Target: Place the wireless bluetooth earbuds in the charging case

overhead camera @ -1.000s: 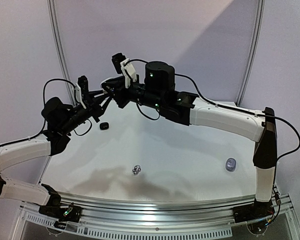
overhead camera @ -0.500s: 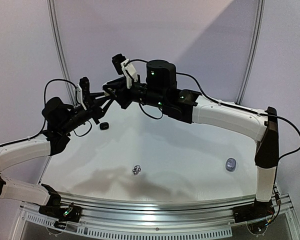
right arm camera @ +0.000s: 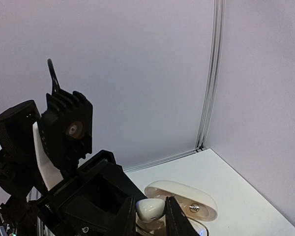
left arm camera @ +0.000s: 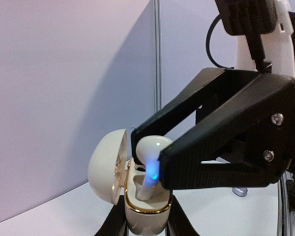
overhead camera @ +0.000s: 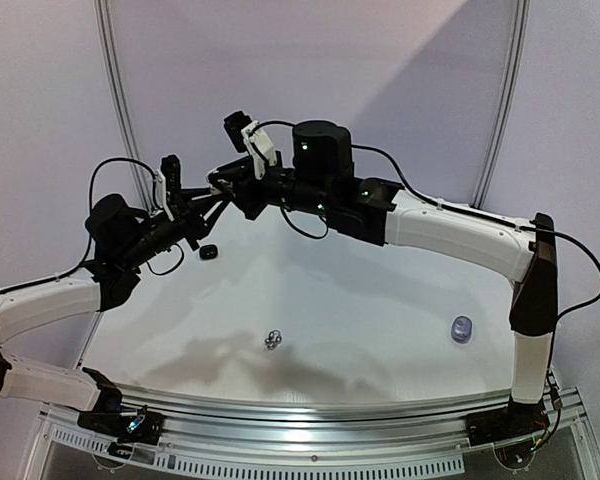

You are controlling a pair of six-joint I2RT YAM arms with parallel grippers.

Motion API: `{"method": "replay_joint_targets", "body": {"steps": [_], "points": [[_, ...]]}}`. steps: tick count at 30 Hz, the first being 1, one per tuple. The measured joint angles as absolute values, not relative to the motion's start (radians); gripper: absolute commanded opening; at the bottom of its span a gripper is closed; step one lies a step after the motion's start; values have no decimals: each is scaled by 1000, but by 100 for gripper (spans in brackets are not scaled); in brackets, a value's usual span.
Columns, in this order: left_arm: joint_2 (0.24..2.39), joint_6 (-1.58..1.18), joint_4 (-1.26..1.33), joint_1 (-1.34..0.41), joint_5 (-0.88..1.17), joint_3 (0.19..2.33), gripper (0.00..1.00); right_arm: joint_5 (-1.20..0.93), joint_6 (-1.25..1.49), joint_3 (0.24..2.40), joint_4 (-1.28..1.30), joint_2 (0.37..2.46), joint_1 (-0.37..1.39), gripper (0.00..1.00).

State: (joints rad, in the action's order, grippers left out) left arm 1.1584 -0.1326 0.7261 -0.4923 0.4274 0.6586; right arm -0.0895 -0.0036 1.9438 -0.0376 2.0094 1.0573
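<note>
Two pincers meet in mid-air above the far-left part of the tabletop (overhead camera: 380, 290). Left pincer (left arm camera: 146, 228) is clamped on the lower body of the white case (left arm camera: 119, 172), with one finger on each side and the lid swung open. Right pincer (left arm camera: 147, 153) is clamped on a white earbud (left arm camera: 156, 144). The bud's head sits between the fingertips, its stem is down in the case's well, and the head is above the gold rim. Blue light (left arm camera: 151, 173) glows at the stem, right at the rim. On the tabletop just below the white case lies a black case (overhead camera: 208, 251); can't tell if its lid is open. Silver buds (overhead camera: 273, 340) lie well apart from the white case, toward the arm bases, the pair touching. Blue-grey case (overhead camera: 462, 329) sits far right of the white case, on its own.
</note>
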Motion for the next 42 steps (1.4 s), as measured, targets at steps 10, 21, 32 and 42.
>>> {"method": "replay_joint_targets", "body": {"steps": [10,21,32,42], "points": [[1154,-134,728,-482,411,659,0,-90,-6,1945,-15,2009,1052,17],[1147,-152,730,-481,395,659,0,-98,12,1956,-10,2009,1050,27],[1103,-151,666,-459,327,667,0,-137,152,1926,-27,1866,1004,37],[1096,-151,616,-456,293,667,0,62,368,1923,120,1781,927,54]]}}
